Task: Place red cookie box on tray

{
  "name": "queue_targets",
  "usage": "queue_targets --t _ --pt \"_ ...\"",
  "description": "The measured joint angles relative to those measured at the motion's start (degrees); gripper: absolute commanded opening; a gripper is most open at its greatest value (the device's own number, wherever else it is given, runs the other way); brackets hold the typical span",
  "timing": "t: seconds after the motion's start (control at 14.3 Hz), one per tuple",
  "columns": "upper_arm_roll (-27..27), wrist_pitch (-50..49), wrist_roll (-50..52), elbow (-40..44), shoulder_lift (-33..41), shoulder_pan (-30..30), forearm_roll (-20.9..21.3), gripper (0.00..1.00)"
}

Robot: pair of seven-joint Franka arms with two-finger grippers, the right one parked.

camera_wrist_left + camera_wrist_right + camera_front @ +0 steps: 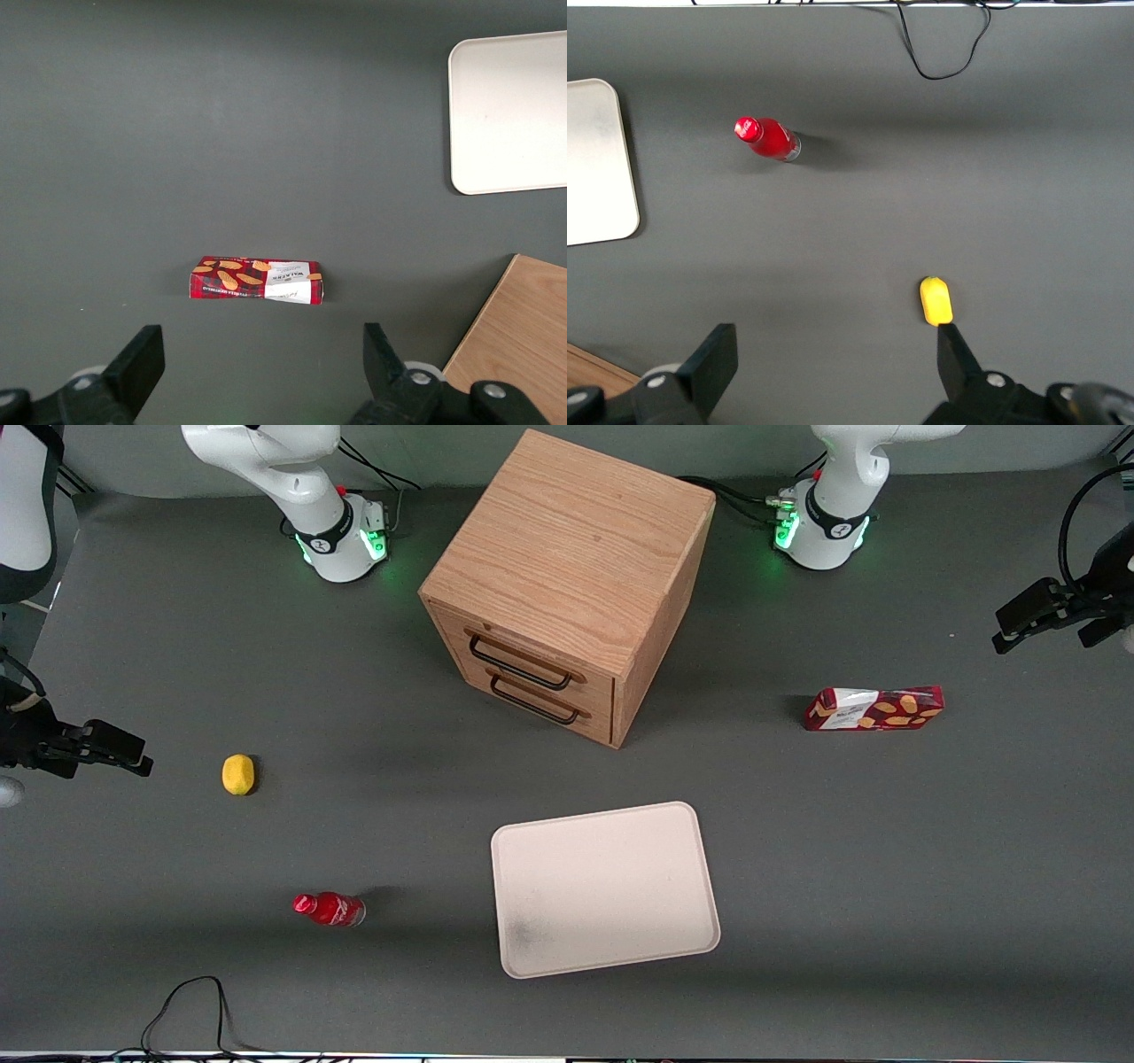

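Front view: the box (874,708) lies flat on the table (886,868) toward the working arm's end, well apart from the tray (605,888), which sits nearer the camera. The hand (1032,618) hangs near the box, farther from the camera.

Left wrist view: the box (256,280) lies crosswise on the table, well below the spread fingers (135,361) of the hand (261,363).

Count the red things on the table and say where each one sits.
2. The red cookie box lies toward the working arm's end, beside the wooden cabinet, under the open gripper. The small red bottle stands toward the parked arm's end, beside the tray.
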State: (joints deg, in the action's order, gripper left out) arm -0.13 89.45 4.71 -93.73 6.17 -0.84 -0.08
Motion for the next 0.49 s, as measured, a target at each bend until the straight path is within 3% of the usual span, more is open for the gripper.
queue_targets --t 0.49 --pt "-0.2 -0.1 0.3 -0.1 -0.1 0.0 0.0 1.00"
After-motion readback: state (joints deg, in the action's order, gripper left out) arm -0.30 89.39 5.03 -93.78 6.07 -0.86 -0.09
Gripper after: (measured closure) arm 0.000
